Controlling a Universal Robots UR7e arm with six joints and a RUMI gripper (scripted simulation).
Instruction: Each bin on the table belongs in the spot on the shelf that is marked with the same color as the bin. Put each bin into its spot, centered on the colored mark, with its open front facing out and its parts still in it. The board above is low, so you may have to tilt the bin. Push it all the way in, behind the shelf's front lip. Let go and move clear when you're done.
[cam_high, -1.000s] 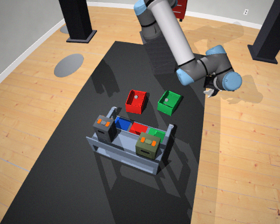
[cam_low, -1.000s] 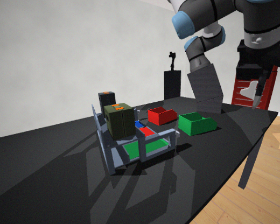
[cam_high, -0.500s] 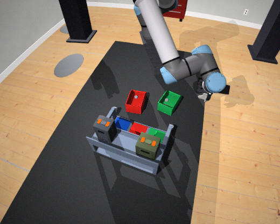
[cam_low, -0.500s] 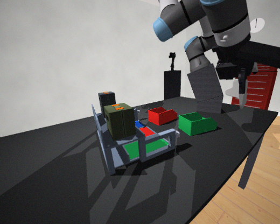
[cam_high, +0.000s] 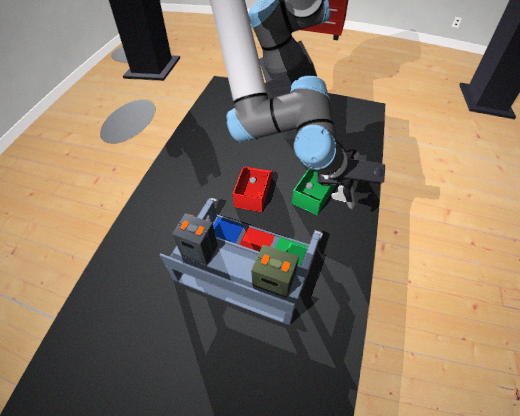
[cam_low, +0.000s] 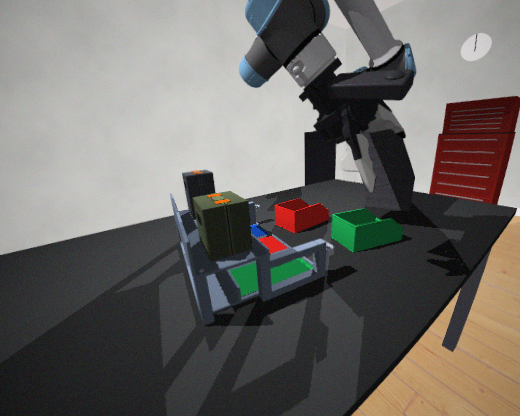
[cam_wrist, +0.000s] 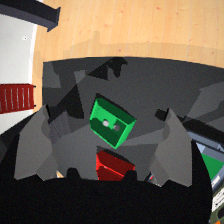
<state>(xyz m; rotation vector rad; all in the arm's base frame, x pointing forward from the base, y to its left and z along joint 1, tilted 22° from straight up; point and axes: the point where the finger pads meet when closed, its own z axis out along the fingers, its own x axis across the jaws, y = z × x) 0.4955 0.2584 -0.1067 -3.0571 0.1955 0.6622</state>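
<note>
tool (cam_high: 341, 192) (cam_low: 359, 162) (cam_wrist: 107, 107) spread above the green bin (cam_high: 313, 192) (cam_low: 367, 231) (cam_wrist: 112, 124)
the red bin (cam_high: 252, 190) (cam_low: 301, 216) (cam_wrist: 114, 167) sat beside it on the table (cam_high: 150, 320) (cam_low: 125, 340) (cam_wrist: 150, 87)

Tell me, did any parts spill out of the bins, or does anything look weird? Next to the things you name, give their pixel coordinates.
Nothing looks spilled. The green bin (cam_high: 305, 200) (cam_low: 377, 237) (cam_wrist: 125, 131) and red bin (cam_high: 248, 202) (cam_low: 301, 219) (cam_wrist: 106, 172) sit upright on the table (cam_high: 150, 350) (cam_low: 300, 370). The green one is turned at a slightly different angle from the red one, but that doesn't look like a problem.

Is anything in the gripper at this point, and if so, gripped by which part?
Nothing is held: the gripper is open, with the green bin resting on the table below it.
</note>
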